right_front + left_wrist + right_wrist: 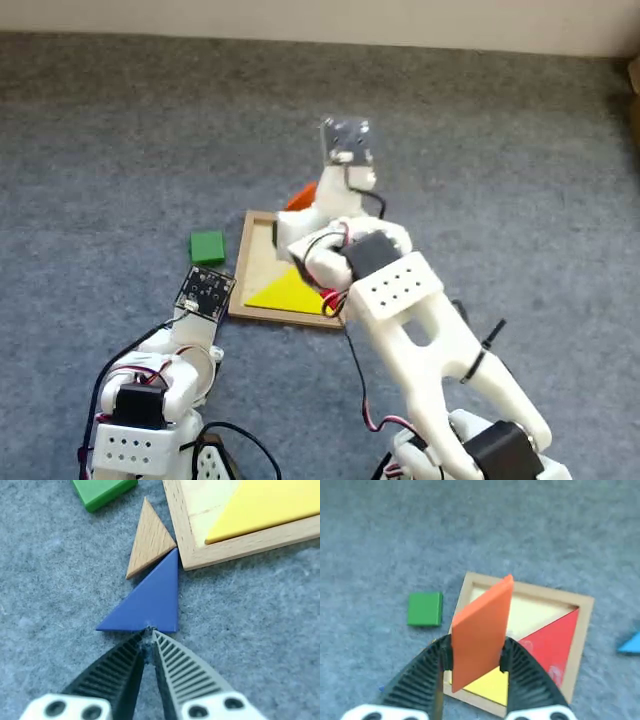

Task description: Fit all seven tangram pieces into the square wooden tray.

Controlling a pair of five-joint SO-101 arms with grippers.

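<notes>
Trouble, if it comes, will likely start with the orange piece (482, 625), which the right claw (475, 655) pinches by two opposite side edges, its broad face turned up and tilted above the tray (540, 591). Let go like that, I'd guess it could land propped on the rim or across the red triangle (552, 645) and yellow triangle (492, 685) lying inside, rather than dropping flat onto the bare wood between them. The jaws take just the lower part of it, so a knock against the rim might twist it in the grip. The left claw (149, 632) is closed tight with nothing between its jaws, its tips touching one straight edge of the blue triangle (150, 602). That triangle lies on the carpet (500, 150) just outside the tray's corner, and its far point meets a wooden triangle (150, 540) there. A push from here could jam the blue one against the rim or shove the wooden one off line. The green square (102, 490) sits near, apart from the tray, and a pale blue piece (631, 644) lies off past the tray's other side. The carpet is wide open all round; the tight spots are that crowded corner and the tray's own walls, with both arms near the tray.
</notes>
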